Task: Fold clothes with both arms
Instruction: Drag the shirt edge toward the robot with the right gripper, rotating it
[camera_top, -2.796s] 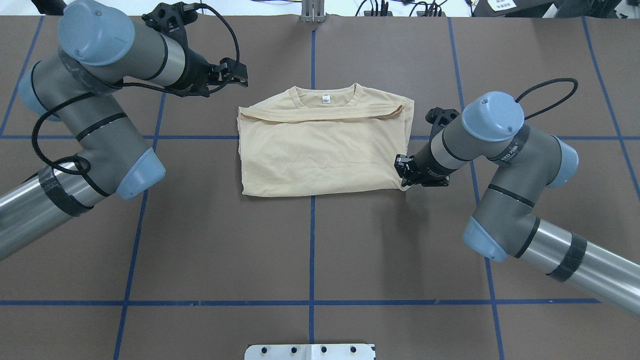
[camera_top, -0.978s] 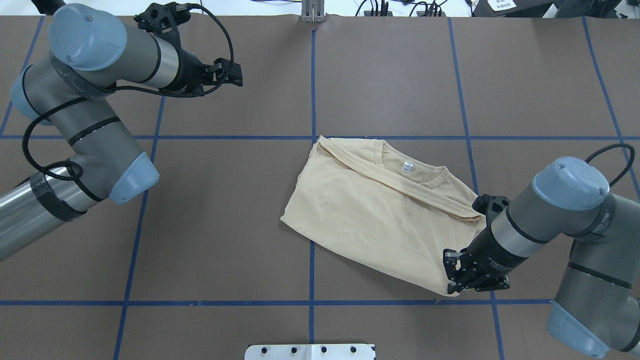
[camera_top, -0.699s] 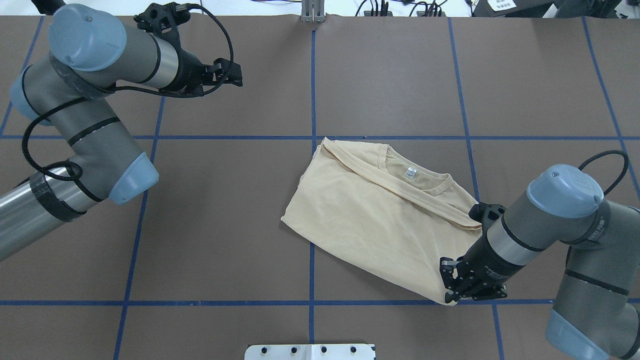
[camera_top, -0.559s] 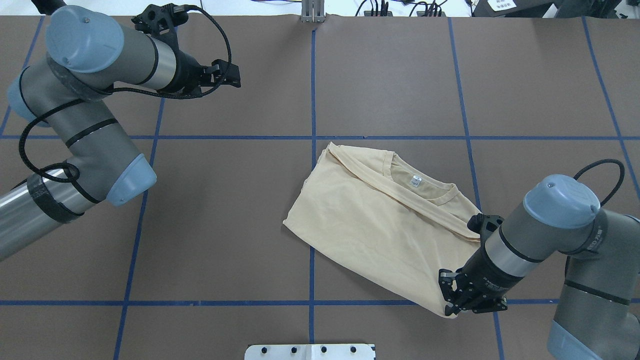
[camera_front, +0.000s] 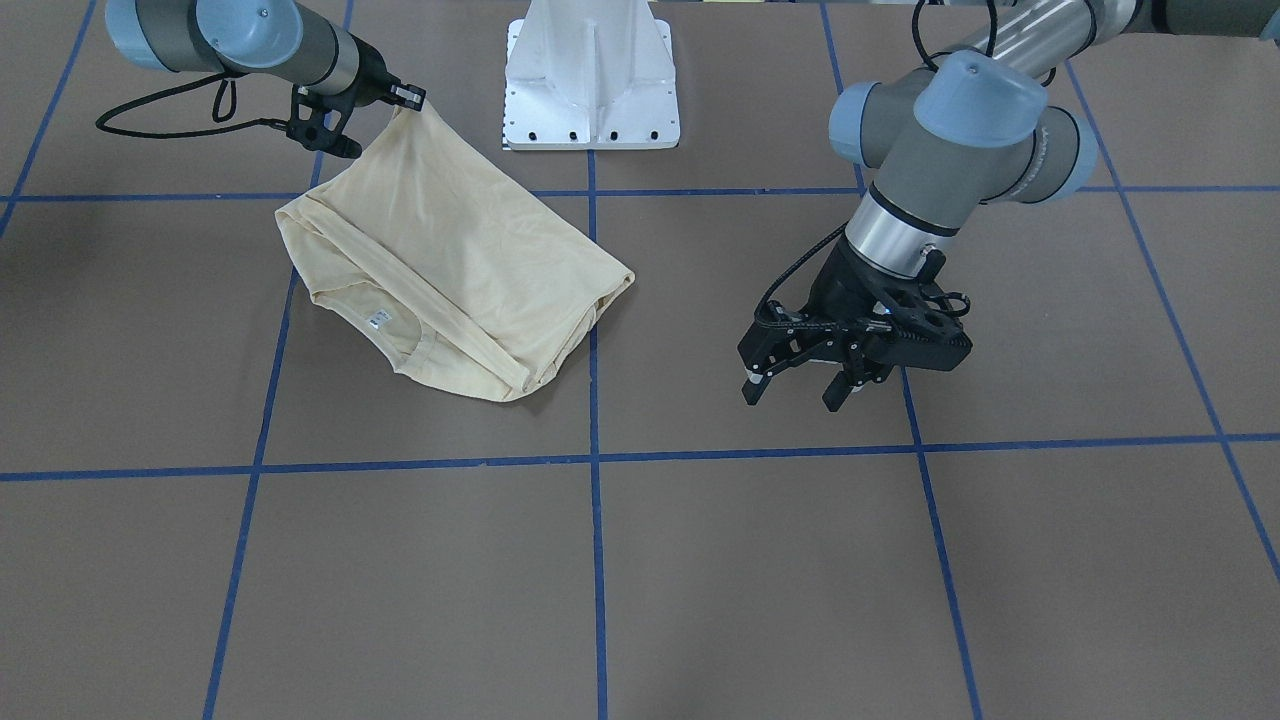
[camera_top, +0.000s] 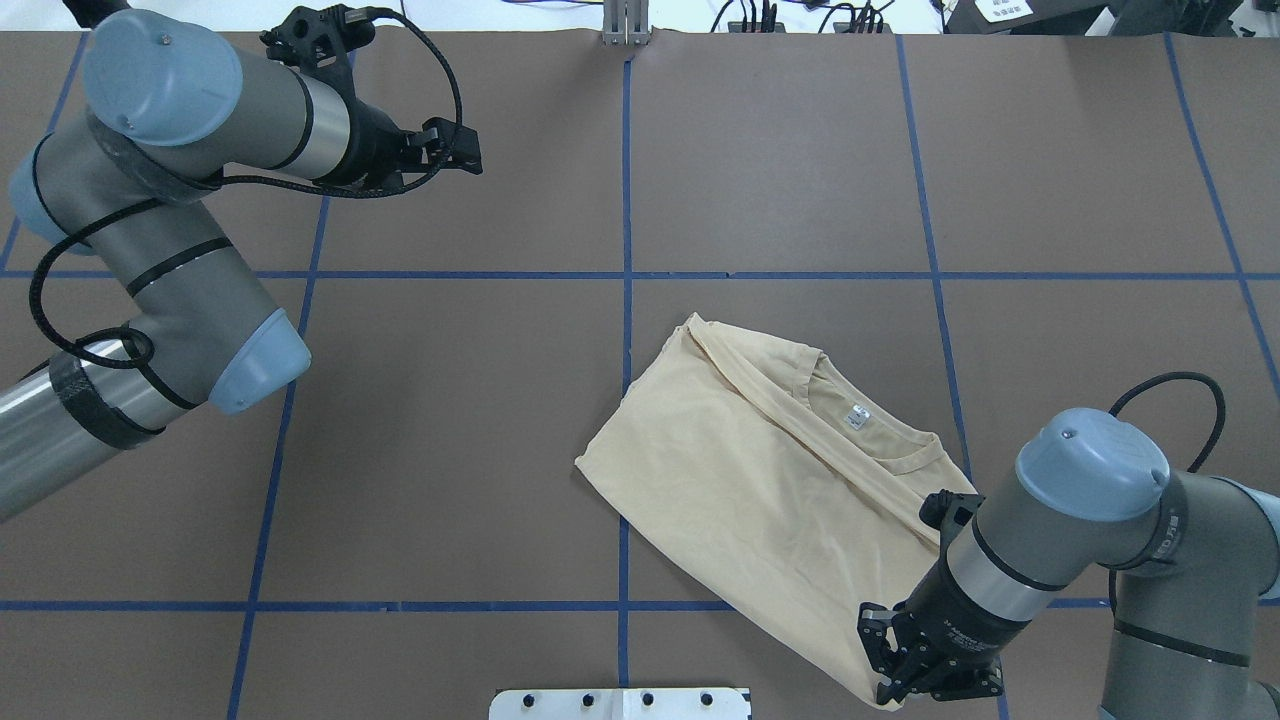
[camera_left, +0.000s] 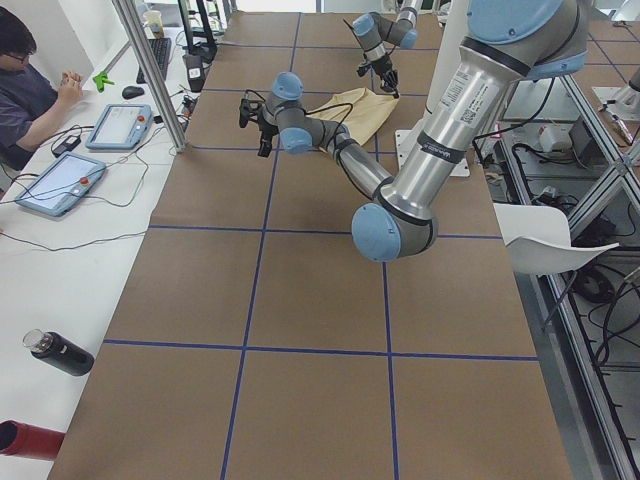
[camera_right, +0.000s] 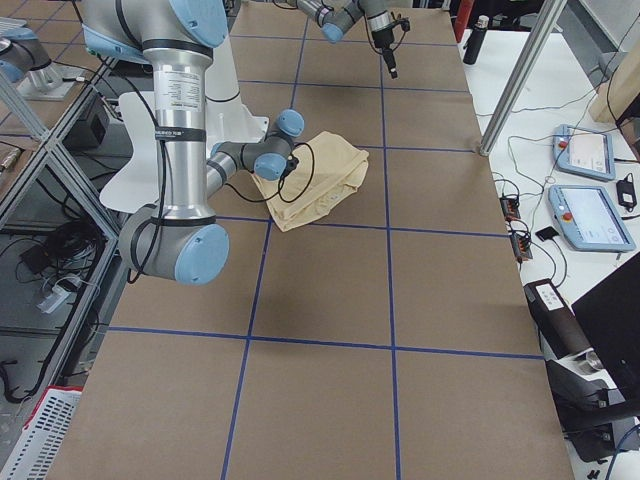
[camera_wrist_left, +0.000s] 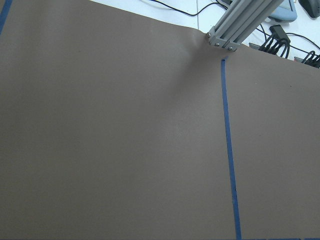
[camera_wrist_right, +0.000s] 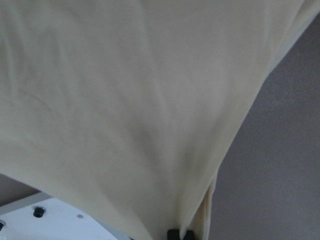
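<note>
Two-arm folding cell, seen from overhead, from the front and from the wrists. The pale cream-yellow knit T-shirt lies folded into a rough rectangle and turned on a diagonal. It rests on the brown table, which is marked with a blue taped grid, in the robot's right half and close to the robot's edge. Its ribbed collar and small white neck label face up.

The black two-finger right end effector is clamped on one corner of the garment. It holds that corner raised just beside the white metal pedestal base, while the rest drapes down onto the table. In the right wrist view, cloth fills the frame and converges on the fingertips.

The black left end effector hovers well apart from the shirt, fingers spread and holding nothing. Its wrist camera shows bare table, with a metal post and cables beyond its edge.

Handling, as a judgement: the garment is probably light, limp and unbreakable. It will sag from any single hold, wrinkle easily, and let its stacked layers slide over one another. Holds are best taken at corners or along a folded edge, pinching every layer. A second grasp at a neighbouring corner would help keep that edge taut.
</note>
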